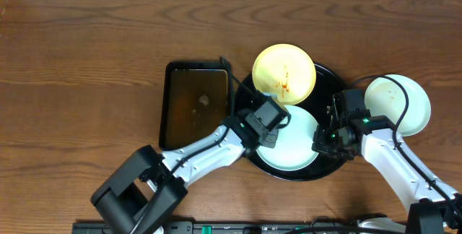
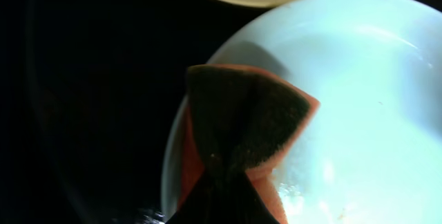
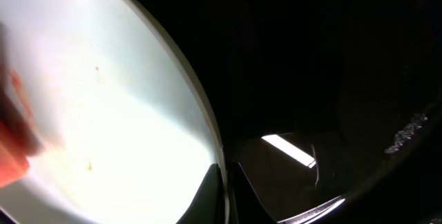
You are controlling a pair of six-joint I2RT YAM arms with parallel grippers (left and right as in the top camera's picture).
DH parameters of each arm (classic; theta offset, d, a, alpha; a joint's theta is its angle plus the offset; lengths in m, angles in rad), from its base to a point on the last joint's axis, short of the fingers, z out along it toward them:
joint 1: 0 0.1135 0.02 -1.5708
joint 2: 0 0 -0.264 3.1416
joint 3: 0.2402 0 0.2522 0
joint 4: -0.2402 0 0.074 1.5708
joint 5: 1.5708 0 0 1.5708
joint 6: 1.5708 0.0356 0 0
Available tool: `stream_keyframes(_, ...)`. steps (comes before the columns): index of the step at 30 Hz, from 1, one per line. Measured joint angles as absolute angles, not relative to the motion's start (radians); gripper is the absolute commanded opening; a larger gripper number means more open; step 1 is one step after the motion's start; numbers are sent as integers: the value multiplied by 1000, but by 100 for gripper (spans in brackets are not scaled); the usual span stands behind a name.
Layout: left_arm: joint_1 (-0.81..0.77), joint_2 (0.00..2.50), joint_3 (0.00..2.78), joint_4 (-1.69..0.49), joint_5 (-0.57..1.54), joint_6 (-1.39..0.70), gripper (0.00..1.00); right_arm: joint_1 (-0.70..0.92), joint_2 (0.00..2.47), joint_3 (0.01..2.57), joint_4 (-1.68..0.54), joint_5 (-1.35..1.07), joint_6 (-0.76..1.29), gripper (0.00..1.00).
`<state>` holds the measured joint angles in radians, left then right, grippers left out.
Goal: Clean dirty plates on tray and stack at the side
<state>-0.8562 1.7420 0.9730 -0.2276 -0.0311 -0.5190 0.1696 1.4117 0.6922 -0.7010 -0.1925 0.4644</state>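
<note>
Left pincer (image 1: 274, 133) clamped on a folded orange sponge with a dark scouring face (image 2: 242, 124). Beneath it, a pale mint-white round plate (image 1: 292, 154) lies flat, face up, in the large round black tray (image 1: 328, 79). Right pincer (image 3: 224, 189) sits at that plate's rim, and I can't tell its grip.

Crowded tray, open table around it.
The black tray (image 1: 333, 76) is packed: a yellow plate (image 1: 284, 73) fills its far half and a mint plate (image 1: 294, 154) its near half. The left gripper (image 1: 274, 127), pinching a sponge (image 2: 242, 124), covers that plate's left part, and the right gripper (image 1: 322, 141) sits shut at its right rim. A rectangular pan (image 1: 196, 105) blocks just left of the tray, a second mint plate (image 1: 401, 107) just right. The wooden table (image 1: 86, 53) lies open far left and along the far edge.
</note>
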Motion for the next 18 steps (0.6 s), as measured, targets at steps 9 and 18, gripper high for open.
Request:
stream_keyframes(9, -854, 1520, 973, -220, 70, -492, 8, 170, 1412, 692, -702, -192, 464, 1)
stream_keyframes(18, -858, 1536, 973, -168, 86, -493, 8, 170, 1412, 692, -710, -191, 464, 1)
